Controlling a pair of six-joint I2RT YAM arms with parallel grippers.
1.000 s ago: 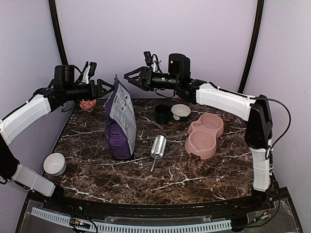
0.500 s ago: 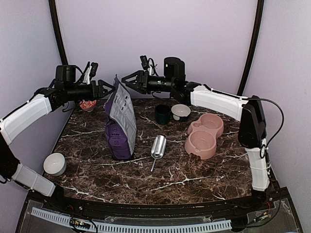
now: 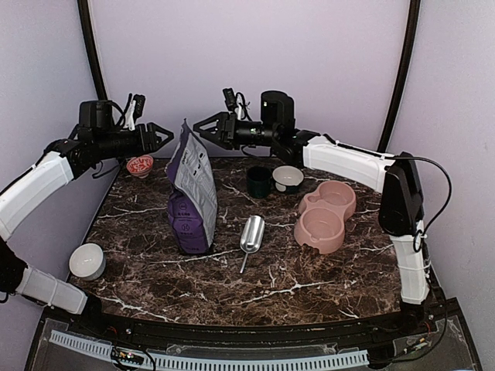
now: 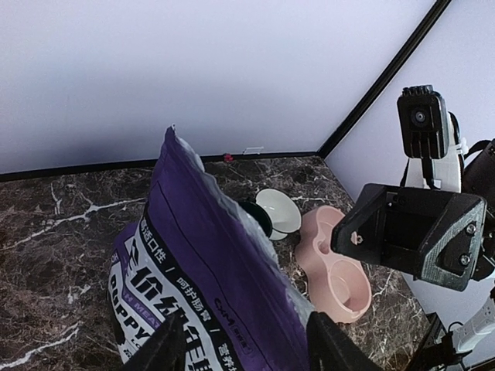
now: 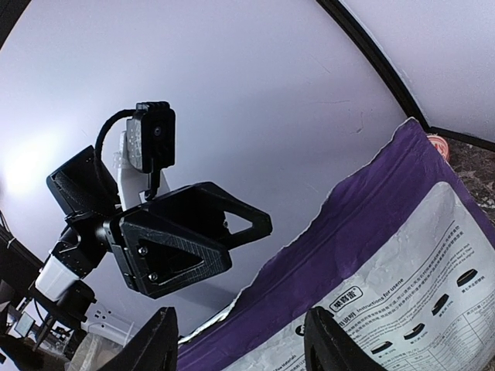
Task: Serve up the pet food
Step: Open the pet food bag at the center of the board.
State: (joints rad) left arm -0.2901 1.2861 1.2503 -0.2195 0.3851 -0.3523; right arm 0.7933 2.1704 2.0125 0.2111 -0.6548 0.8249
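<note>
Retreat of the left gripper (image 3: 164, 139) toward 9 o'clock, jaws narrowing but apart and empty, leaves the top of the bag (image 3: 191, 193) free, the right gripper (image 3: 199, 131) half-spread at its 3 o'clock. Pet food is unseen, presumably inside this upright bag; opening looks unfinished.

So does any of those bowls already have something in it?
No, the small bowl in the far left corner just has a red-and-white pattern inside. The two white bowls and the pink double bowl look empty.
</note>
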